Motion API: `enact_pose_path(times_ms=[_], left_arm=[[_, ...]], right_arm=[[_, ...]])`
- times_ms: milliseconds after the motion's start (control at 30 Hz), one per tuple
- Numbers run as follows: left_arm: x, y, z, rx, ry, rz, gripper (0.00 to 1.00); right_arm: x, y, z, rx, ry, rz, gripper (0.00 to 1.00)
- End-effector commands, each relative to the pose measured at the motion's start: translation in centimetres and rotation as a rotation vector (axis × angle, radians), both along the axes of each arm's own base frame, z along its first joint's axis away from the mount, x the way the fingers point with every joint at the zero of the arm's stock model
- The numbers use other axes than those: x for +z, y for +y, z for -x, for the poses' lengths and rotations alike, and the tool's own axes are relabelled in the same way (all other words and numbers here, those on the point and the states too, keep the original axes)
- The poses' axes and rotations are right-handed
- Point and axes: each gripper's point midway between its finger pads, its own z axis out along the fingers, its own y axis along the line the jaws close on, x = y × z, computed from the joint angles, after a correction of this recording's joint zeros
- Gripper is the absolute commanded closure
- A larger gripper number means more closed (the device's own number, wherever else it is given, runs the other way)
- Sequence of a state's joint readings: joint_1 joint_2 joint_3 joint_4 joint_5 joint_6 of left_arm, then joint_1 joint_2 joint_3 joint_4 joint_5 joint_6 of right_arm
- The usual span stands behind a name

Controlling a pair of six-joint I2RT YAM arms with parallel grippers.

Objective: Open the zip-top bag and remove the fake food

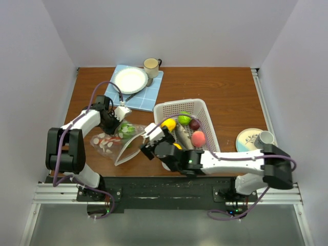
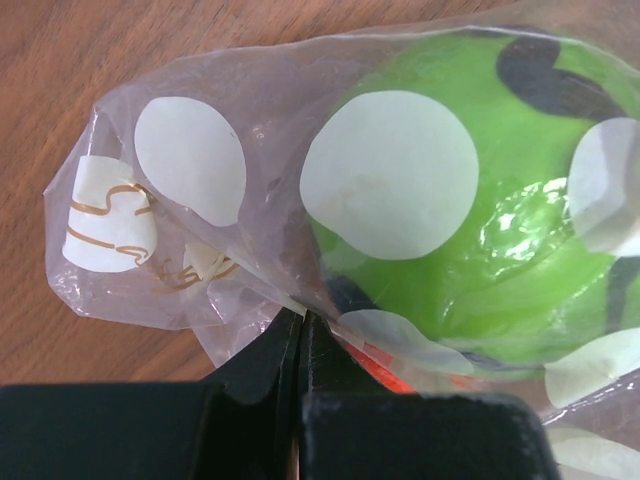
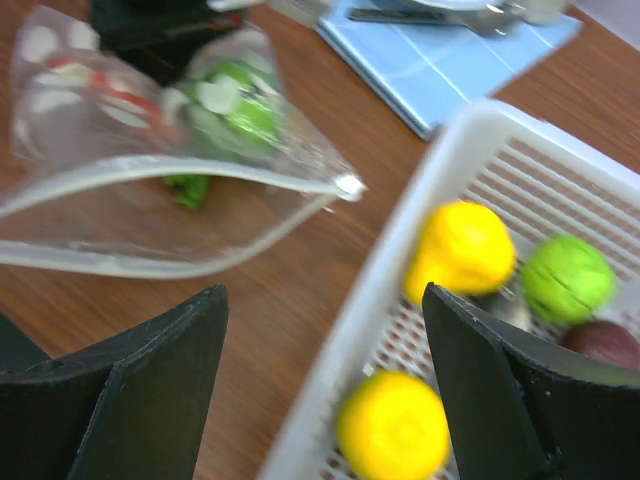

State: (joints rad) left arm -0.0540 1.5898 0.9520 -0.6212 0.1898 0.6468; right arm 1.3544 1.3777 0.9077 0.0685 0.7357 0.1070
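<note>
The clear polka-dot zip-top bag (image 1: pixel 117 144) lies on the wooden table left of the white basket (image 1: pixel 206 114), its mouth gaping open toward the basket (image 3: pixel 150 215). A green fruit (image 2: pixel 470 200) and something red sit inside it. My left gripper (image 1: pixel 116 119) is shut on the bag's far edge. My right gripper (image 1: pixel 147 140) is open and empty, over the basket's near-left rim (image 3: pixel 330 300). In the basket lie two yellow fruits (image 3: pixel 462 248) (image 3: pixel 392 425), a green one (image 3: pixel 567 277), a dark maroon one (image 3: pixel 603 343) and a pink one (image 1: pixel 198 138).
A blue checked cloth (image 1: pixel 135 88) at the back holds a white plate (image 1: pixel 130 79) and a cream mug (image 1: pixel 151 66). A patterned dish with a grey cup (image 1: pixel 254 139) stands at the right edge. White walls enclose the table.
</note>
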Motion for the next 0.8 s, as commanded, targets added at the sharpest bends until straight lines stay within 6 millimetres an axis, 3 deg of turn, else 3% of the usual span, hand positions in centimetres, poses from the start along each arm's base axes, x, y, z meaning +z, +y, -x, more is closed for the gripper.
enact_pose_path(times_ms=[0, 33, 67, 100, 200, 467, 500, 533, 600, 767], left_arm=[[-0.2, -0.5, -0.7, -0.003, -0.01, 0.025, 1.0], [-0.4, -0.5, -0.7, -0.005, -0.005, 0.024, 1.0], [-0.5, -0.5, -0.7, -0.005, -0.004, 0.024, 1.0], [-0.6, -0.5, -0.7, -0.008, -0.004, 0.023, 1.0], [-0.8, -0.4, -0.7, -0.014, -0.008, 0.018, 1.0], [-1.1, -0.3, -0.5, -0.032, -0.003, 0.012, 1.0], [-1.1, -0.4, -0.4, -0.034, -0.001, 0.016, 1.0], [-1.1, -0.5, -0.4, -0.036, -0.001, 0.018, 1.0], [-1.2, -0.5, -0.3, -0.037, 0.002, 0.021, 1.0], [-1.4, -0.4, -0.1, -0.043, 0.008, 0.016, 1.0]], right_arm=[[0.1, 7.4, 0.2, 0.141, -0.021, -0.083, 0.16], [-0.5, 8.3, 0.1, 0.153, -0.02, -0.078, 0.16], [-2.7, 9.4, 0.1, 0.166, -0.01, -0.041, 0.16], [-2.2, 10.6, -0.1, 0.18, -0.027, -0.068, 0.16], [-3.7, 12.8, -1.1, 0.171, -0.034, -0.062, 0.16], [-6.0, 15.7, -4.5, 0.166, 0.017, -0.1, 0.17], [-5.6, 16.2, -4.8, 0.169, 0.015, -0.112, 0.17], [-6.5, 16.4, -5.1, 0.165, 0.021, -0.098, 0.17], [-6.4, 17.1, -5.6, 0.17, 0.02, -0.108, 0.17], [-9.0, 18.1, -6.0, 0.19, 0.065, -0.095, 0.18]])
